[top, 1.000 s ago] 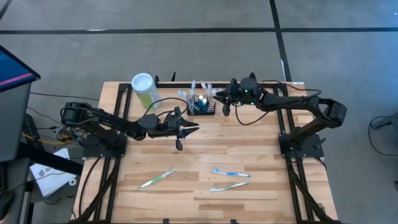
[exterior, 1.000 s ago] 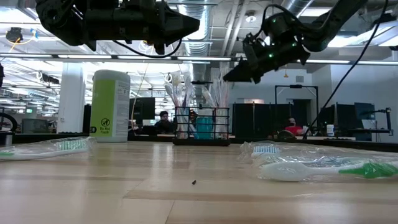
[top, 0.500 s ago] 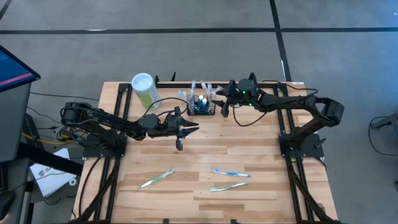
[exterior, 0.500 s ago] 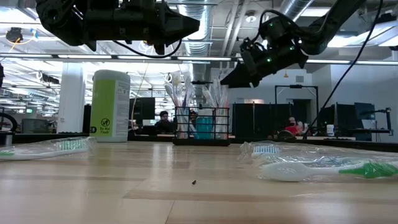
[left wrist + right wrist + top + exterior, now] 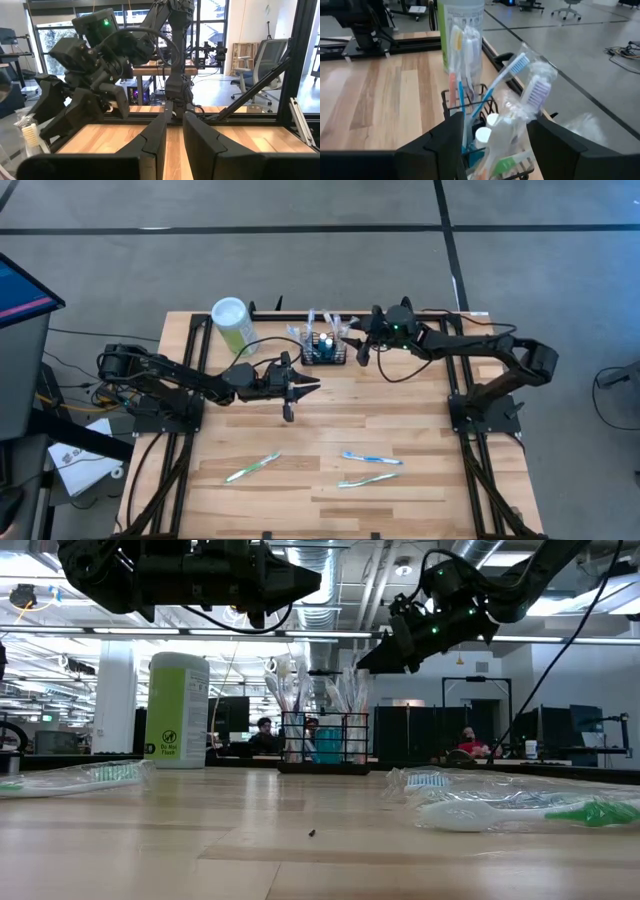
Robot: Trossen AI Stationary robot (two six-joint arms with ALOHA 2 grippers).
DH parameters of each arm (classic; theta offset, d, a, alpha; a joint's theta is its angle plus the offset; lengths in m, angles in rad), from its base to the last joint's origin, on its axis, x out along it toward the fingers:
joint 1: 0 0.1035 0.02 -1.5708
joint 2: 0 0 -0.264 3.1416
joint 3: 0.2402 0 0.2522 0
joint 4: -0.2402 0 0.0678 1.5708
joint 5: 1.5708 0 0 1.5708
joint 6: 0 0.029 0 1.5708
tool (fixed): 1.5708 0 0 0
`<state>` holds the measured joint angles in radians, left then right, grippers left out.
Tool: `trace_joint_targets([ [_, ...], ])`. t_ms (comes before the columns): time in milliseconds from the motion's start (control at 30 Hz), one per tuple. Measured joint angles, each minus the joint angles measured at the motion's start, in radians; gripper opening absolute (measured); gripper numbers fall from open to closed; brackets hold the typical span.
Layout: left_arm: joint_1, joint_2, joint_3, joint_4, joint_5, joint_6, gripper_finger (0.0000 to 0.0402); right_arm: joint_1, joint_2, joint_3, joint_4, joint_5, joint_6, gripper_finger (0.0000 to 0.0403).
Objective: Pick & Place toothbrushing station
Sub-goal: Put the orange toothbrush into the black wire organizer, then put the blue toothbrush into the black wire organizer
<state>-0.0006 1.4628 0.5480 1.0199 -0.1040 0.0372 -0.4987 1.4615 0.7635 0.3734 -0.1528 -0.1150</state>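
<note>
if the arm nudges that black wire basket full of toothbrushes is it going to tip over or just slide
The wire basket probably slides at first: it sits flat on the smooth wooden table. It may be top-heavy, since the wrapped toothbrushes stand tall and lean out. Its thin open mesh suggests it is light, so a high push could tip it.

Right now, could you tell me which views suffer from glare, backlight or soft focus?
Low view: bright ceiling lights silhouette the left gripper and right gripper; the nearest wrapped toothbrush looks soft. Left wrist view: window backlight darkens its fingers. Right wrist view: plastic wrap over the basket glints.
</note>
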Motion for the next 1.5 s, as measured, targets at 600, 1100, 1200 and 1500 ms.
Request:
trace_joint_targets([
  [600, 0.000, 0.000, 0.000, 0.000, 0.000, 0.000, 0.0058, 0.022, -0.160, 0.000, -0.093, -0.003, -0.024, 0.0215],
  [1100, 0.000, 0.000, 0.000, 0.000, 0.000, 0.002, 0.0058, 0.219, -0.307, 0.000, -0.385, -0.003, -0.042, 0.0205],
  [1200, 0.000, 0.000, 0.000, 0.000, 0.000, 0.002, 0.0058, 0.283, -0.320, 0.000, -0.427, -0.003, -0.036, 0.0200],
  [1500, 0.000, 0.000, 0.000, 0.000, 0.000, 0.003, 0.0058, 0.484, -0.310, 0.000, -0.489, -0.003, 0.026, 0.0189],
])
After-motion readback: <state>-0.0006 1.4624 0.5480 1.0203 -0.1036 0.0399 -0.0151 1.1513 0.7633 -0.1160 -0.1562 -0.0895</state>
